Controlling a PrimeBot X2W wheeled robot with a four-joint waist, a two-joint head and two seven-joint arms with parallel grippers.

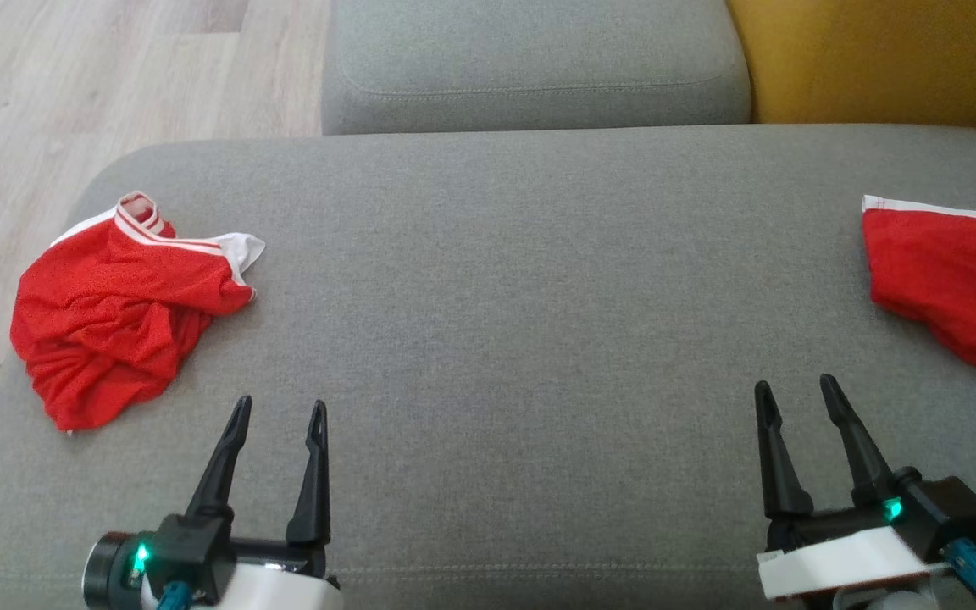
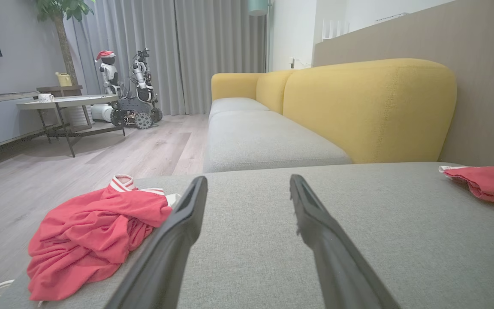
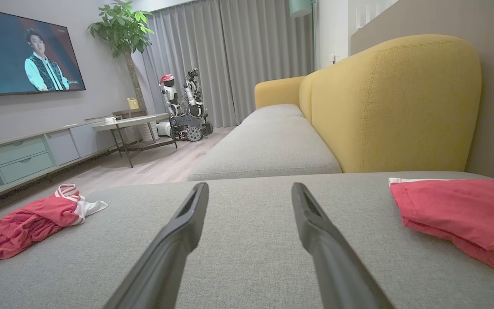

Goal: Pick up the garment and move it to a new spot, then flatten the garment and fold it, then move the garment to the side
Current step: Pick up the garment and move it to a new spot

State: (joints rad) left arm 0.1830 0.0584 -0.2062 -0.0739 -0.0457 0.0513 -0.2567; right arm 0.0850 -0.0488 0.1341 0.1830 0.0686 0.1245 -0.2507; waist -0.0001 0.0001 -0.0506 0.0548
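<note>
A: Black fingers, gripping anything?
B: No. Both pairs are spread and empty, left gripper and right gripper at the grey cushion's near edge.
A: The garment?
B: The crumpled red garment lies at the cushion's left end; a folded red garment lies far right.

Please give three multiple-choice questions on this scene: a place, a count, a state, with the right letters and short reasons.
1. Where on the grey cushion does the crumpled garment lie?
A) near its left edge
B) at its middle
C) on its right edge

2. How many red garments lie on it?
A) one
B) two
C) three

3. How do the left gripper and right gripper stand?
A) both open, empty
B) both shut
C) left shut on cloth

1 A: it lies by the left edge.
2 B: the crumpled one and the folded garment at the right.
3 A: fingers apart, nothing between.
</note>
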